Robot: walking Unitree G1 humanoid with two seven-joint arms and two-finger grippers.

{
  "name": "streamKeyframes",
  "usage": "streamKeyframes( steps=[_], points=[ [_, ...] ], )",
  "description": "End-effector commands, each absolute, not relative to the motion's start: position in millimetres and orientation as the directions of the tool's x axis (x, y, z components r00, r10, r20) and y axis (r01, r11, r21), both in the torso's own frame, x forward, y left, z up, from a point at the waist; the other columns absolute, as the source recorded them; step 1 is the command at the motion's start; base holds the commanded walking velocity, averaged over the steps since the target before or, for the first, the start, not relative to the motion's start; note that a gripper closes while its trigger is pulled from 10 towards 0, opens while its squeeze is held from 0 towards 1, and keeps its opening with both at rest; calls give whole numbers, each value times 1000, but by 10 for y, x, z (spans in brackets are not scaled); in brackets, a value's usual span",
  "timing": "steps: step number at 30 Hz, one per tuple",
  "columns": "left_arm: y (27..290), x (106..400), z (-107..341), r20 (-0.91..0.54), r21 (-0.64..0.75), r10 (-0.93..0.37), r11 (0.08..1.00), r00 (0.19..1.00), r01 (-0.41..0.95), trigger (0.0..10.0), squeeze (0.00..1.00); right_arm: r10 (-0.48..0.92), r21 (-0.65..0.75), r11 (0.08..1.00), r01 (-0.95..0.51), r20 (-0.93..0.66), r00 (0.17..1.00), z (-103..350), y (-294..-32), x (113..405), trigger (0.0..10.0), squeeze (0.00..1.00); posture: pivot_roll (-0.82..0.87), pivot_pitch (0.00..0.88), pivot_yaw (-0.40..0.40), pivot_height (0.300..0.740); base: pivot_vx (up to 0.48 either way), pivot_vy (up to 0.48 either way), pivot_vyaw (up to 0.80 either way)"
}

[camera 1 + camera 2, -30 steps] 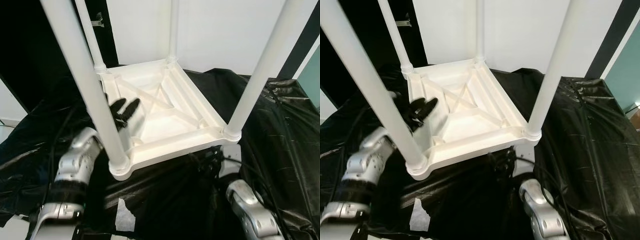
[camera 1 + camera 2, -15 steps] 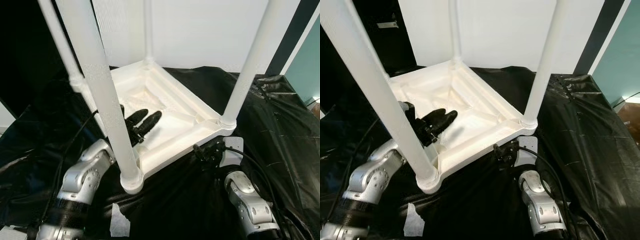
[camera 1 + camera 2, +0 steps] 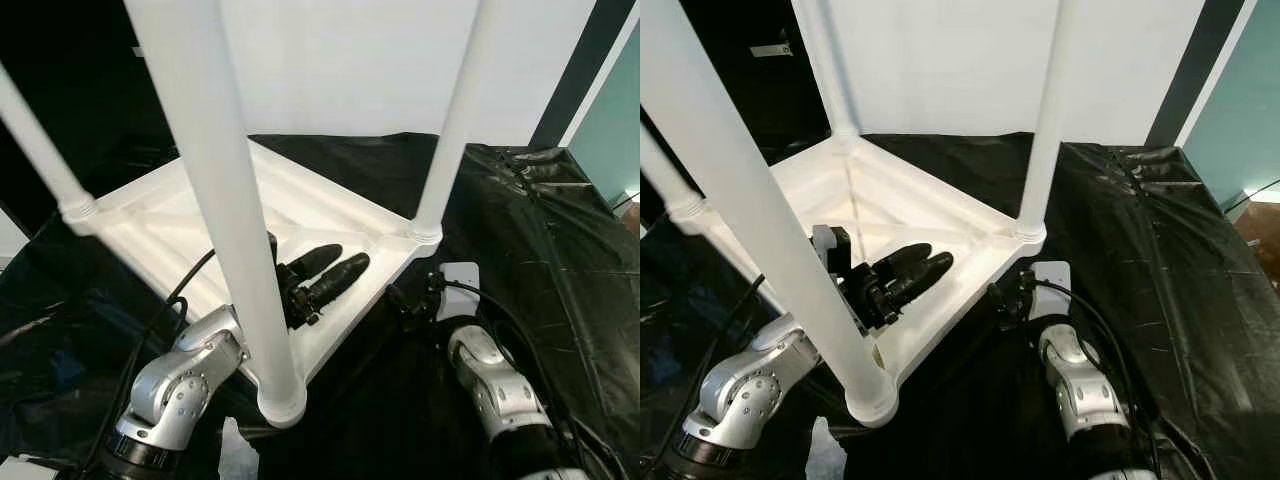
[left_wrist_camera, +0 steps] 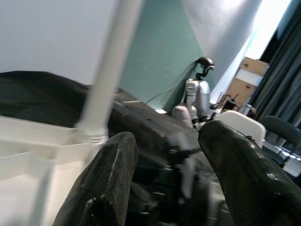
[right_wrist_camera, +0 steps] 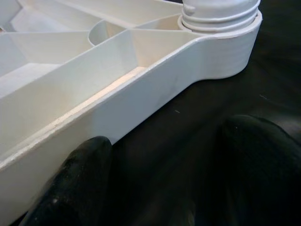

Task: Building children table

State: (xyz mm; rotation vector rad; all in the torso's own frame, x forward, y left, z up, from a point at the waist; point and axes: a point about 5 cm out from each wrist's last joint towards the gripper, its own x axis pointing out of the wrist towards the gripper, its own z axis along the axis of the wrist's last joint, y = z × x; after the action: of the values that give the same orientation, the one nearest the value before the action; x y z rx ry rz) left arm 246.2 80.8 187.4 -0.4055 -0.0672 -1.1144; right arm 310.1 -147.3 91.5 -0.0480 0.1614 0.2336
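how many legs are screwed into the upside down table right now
4: near leg beside the left gripper, right leg above the right gripper, far leg, left leg.

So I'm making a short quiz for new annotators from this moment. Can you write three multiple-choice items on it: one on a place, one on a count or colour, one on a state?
1. Where is the left tool?
A. Over the ribbed underside of the upturned white table
B. On the bare floor
C. Clamped round a leg

2. How many legs stand up from the table in the right eye view?
A. Two
B. Three
C. Four

3. How do the right tool fingers stand?
A. Shut on the rim
B. Apart, beside the table's rim near a corner socket
C. Shut on a cable

Key: 1 A, its black fingers reach in over the ribs behind the near leg. 2 C, four white legs rise from the corners. 3 B, the right wrist view shows the two fingertips spread on the black sheet by the rim.
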Motion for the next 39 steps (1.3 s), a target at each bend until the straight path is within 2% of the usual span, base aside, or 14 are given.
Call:
streamKeyframes(
  steps=[1, 3, 6, 13, 20, 24, 31, 37, 39],
  points=[
    [623, 2226, 1910, 312, -218, -933, 111, 178, 970, 10000, 0, 284, -44, 955, -292, -144, 948, 970, -1370, 3189, 10000, 0, -35, 0, 12, 740, 0, 0, 0],
    [585, 2225, 1902, 310, -218, -932, 121, 186, 968, 10000, 0, 308, -59, 946, -318, -140, 941, 987, -1331, 3230, 10000, 0, -31, 0, 11, 740, 0, 0, 0],
    [422, 2318, 1847, 277, -230, -924, 204, 265, 952, 10000, 0, 389, -76, 914, -399, -120, 913, 1082, -1171, 3389, 10000, 0, -23, 0, 6, 740, 0, 0, 0],
    [199, 2458, 1826, 251, -189, -903, 307, 348, 933, 10000, 0, 431, -115, 890, -441, -102, 897, 1177, -1035, 3509, 10000, 0, -12, 0, -8, 740, 0, 0, 0],
    [227, 2592, 1804, 233, -178, -866, 408, 442, 895, 10000, 0, 419, -140, 891, -432, -113, 901, 1081, -1111, 3484, 10000, 0, -10, 0, -13, 740, 0, 0, 0],
    [517, 2710, 1764, 191, -103, -855, 471, 482, 876, 10000, 0, 361, -146, 915, -375, -115, 925, 971, -1359, 3382, 10000, 0, -10, 0, -9, 740, 0, 0, 0],
    [815, 2794, 1732, 114, -2, -864, 494, 491, 870, 10000, 0, 340, -161, 920, -356, -119, 933, 908, -1522, 3259, 10000, 0, -14, 0, -6, 740, 0, 0, 0],
    [1086, 2742, 1755, 53, 47, -909, 415, 413, 909, 10000, 0, 332, -171, 921, -349, -122, 936, 881, -1635, 3171, 10000, 0, -13, 0, -12, 740, 0, 0, 0],
    [1204, 2674, 1737, -6, 44, -936, 351, 352, 935, 10000, 0, 332, -176, 920, -350, -123, 935, 882, -1675, 3143, 10000, 0, -13, 0, -14, 740, 0, 0, 0]
  ],
)
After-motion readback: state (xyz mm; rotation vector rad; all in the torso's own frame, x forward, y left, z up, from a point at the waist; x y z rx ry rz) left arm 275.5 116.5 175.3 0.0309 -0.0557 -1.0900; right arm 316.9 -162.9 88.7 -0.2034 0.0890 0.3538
